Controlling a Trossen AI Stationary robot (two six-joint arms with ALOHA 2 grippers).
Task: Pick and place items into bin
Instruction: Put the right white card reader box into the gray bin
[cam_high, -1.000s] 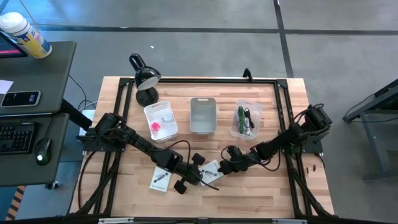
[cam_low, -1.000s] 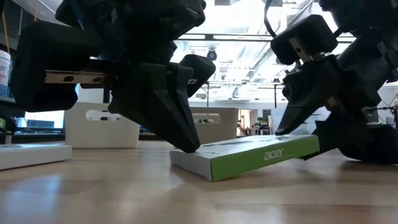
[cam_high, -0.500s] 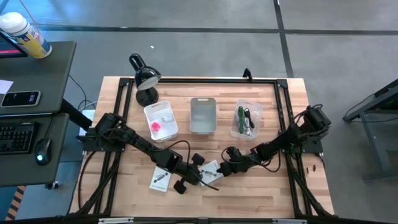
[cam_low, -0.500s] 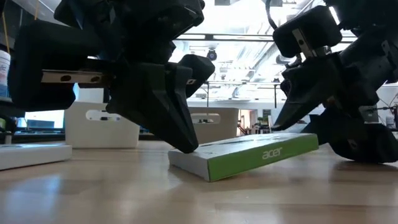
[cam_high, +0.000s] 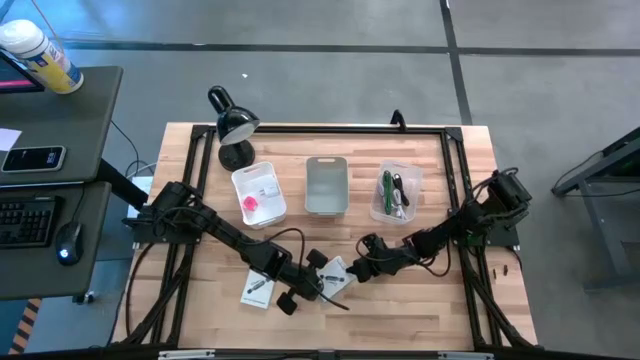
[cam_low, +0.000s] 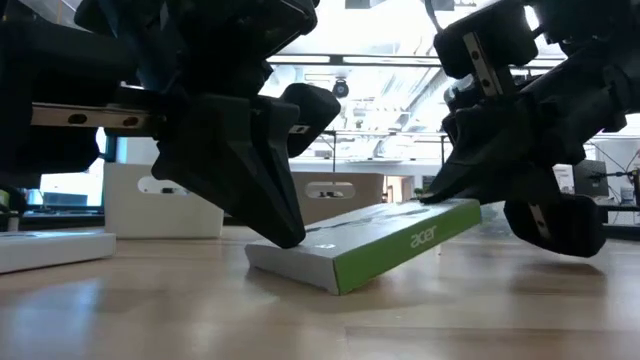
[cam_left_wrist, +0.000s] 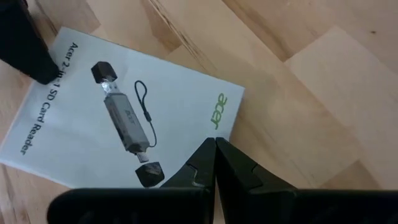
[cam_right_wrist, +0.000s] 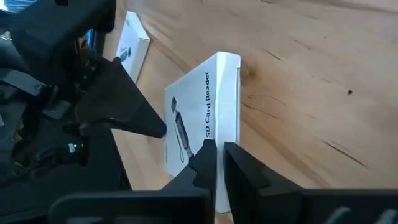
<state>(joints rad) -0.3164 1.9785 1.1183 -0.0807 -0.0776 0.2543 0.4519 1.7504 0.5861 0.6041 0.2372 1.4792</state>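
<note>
Packet at work: a flat white cardboard packet with a green edge and a printed dark card reader (cam_low: 385, 243) lies near the front middle of the wooden surface (cam_high: 420, 310). In the low view it is tilted, one end on the wood and the other raised.
Packet print: the left wrist view shows "Acer" and "2-in-1 SD Card Reader" on its face (cam_left_wrist: 124, 118).
Left end effector: the left end effector (cam_high: 318, 283) presses down on the packet's low end; its fingers (cam_left_wrist: 214, 163) are pressed together, tips touching the packet's edge.
Right end effector: the right end effector (cam_high: 358, 268) meets the packet's raised end; its fingers (cam_right_wrist: 205, 158) are nearly together, with a thin gap, and rest on the packet's face. Whether they pinch the edge cannot be told.
Second packet: another flat white packet with a dark print (cam_high: 258, 289) lies flat on the wood just to the left of the first, beside the left arm.
Bins: three bins stand in a row farther back. The left white bin (cam_high: 260, 193) holds a pink cube (cam_high: 250, 205) and a white piece; the middle grey bin (cam_high: 326, 184) is between the others; the right clear bin (cam_high: 397, 190) holds green, black and white cords (cam_high: 394, 193).
Beyond: a black desk lamp (cam_high: 232, 125) stands at the back left corner.
</note>
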